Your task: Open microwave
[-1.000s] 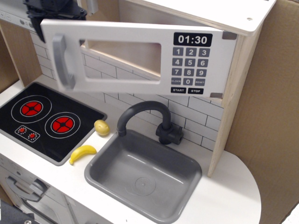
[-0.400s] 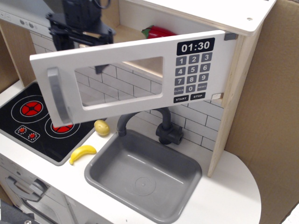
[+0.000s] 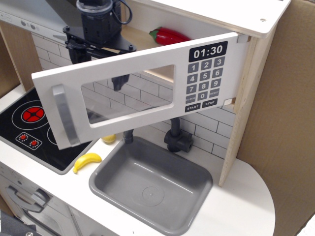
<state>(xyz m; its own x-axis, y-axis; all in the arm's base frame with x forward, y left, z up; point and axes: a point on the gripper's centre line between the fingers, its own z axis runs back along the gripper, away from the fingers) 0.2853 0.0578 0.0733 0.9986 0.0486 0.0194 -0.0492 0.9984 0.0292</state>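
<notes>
The microwave (image 3: 256,88) is a pale wood box mounted above the counter. Its wide white door (image 3: 142,93) is hinged on the right and stands swung partly outward. The grey bar handle (image 3: 65,115) is on the door's free left end, and the black clock and keypad (image 3: 206,76) are on its right. My black gripper (image 3: 96,61) sits behind the door's upper left edge with its fingers spread apart. One finger (image 3: 116,82) shows through the clear window. The gripper holds nothing. A red pepper (image 3: 170,35) lies inside the microwave.
A grey sink (image 3: 152,184) with a dark faucet (image 3: 178,138) sits under the door. A black stove top (image 3: 24,123) is at the left, with a yellow banana (image 3: 87,162) and a half-hidden yellow fruit (image 3: 109,139) beside it. A grey oven front (image 3: 24,201) is at the lower left and a cardboard wall (image 3: 290,123) at the right.
The door has swung further outward and its left end sits lower. The gripper has moved right behind the door. The red pepper inside has come into view.
</notes>
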